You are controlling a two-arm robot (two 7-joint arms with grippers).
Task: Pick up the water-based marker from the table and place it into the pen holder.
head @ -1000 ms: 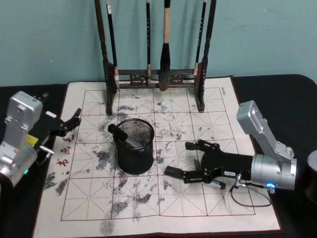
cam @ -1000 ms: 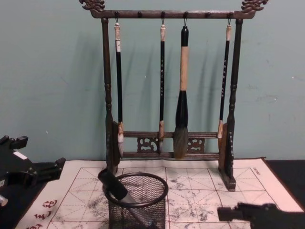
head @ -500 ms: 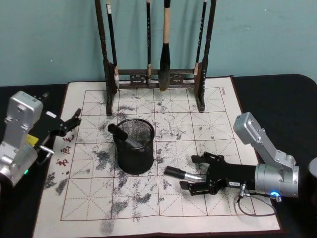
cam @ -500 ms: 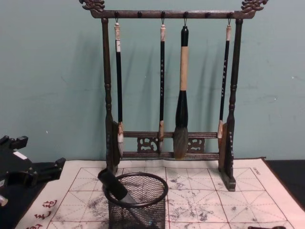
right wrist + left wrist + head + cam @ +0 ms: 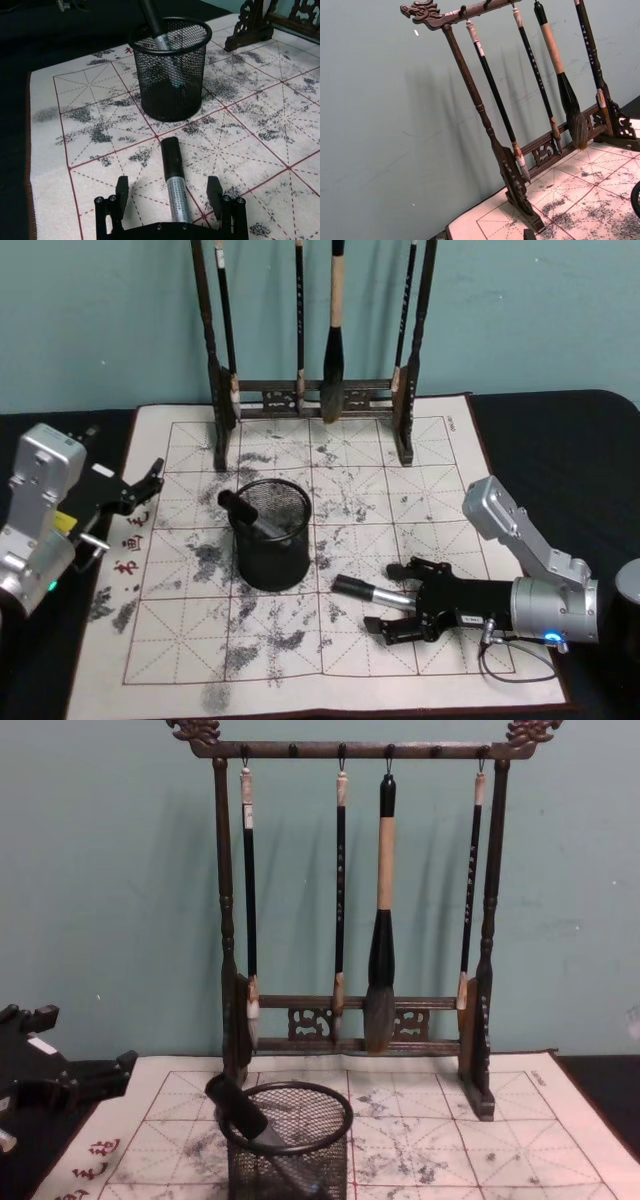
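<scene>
— Since the right gripper (image 5: 398, 598) is low over the gridded mat (image 5: 300, 660), where is the water-based marker (image 5: 374, 592)?

— It lies flat on the mat, between that gripper's two fingers. Its black cap points toward the pen holder (image 5: 272, 536), and its grey barrel runs back toward the gripper's body.

— Are the fingers on it?

— No. In the right wrist view they stand wide apart, one on each side of the barrel, with bare mat showing between each fingertip and the marker. Nothing is gripped.

— And the holder?

— It stands upright on the mat, near the marker's cap but not touching it. It is to the robot's left of the right gripper and in front of the brush rack (image 5: 310, 395). A second marker (image 5: 243, 511) leans inside it, its dark end sticking out above the rim on the robot's left side.

— What about the left gripper (image 5: 152, 485)?

— It is at the mat's left edge, beside the red characters printed there and partly above the black table (image 5: 560, 440). It is well apart from the holder and from the marker on the mat. Its fingers are spread and hold nothing.

— And the rack?

— It stands at the far end of the mat in front of the teal wall. In the chest view, four brushes hang from its top bar.
</scene>
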